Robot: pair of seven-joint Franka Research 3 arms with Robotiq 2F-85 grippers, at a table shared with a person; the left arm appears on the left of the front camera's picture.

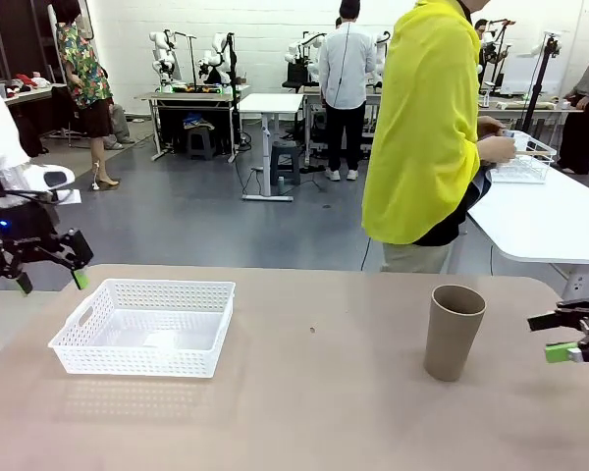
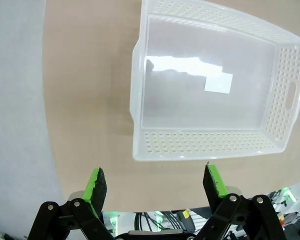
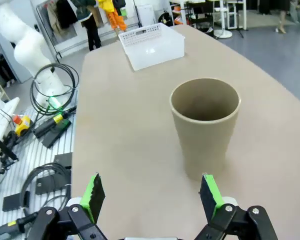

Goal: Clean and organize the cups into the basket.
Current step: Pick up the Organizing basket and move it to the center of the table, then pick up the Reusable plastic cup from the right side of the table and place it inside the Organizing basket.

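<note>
Left end effector (image 1: pixel 52 283), black with green pads, hangs at the far left over the edge of the tan matte tabletop (image 1: pixel 314 412). Its fingers are spread wide, with nothing between them. In the left wrist view the same end effector (image 2: pixel 155 175) looks down on the basket and is clear of it.

The shallow rectangular white plastic basket (image 1: pixel 142 363) with perforated walls and a rolled rim sits flat on the left half of the tabletop, just right of the left end effector. Its near perforated wall (image 2: pixel 205 142) lies just ahead of the fingertips. Light glares on its smooth floor. A handle slot is cut in each short wall.

A person in a bright yellow top (image 1: pixel 427 128) stands at the far side, right of centre and turned to the right. One hand (image 1: pixel 498 147) is at a white wire rack (image 1: pixel 525 162) on a neighbouring white table.

The tall tapered handleless tan cardboard-brown cup (image 1: pixel 454 334) stands upright with its mouth up, right of centre on the tabletop. It is well apart from the basket and outside it.

Right end effector (image 1: pixel 552 337) sits at the far right edge, low and near the cup, not touching it. Its fingers are apart and hold nothing. In the right wrist view the cup (image 3: pixel 205 135) stands just ahead of the spread fingers (image 3: pixel 151 187), toward one side. The basket (image 3: pixel 160 52) is far behind it.
</note>
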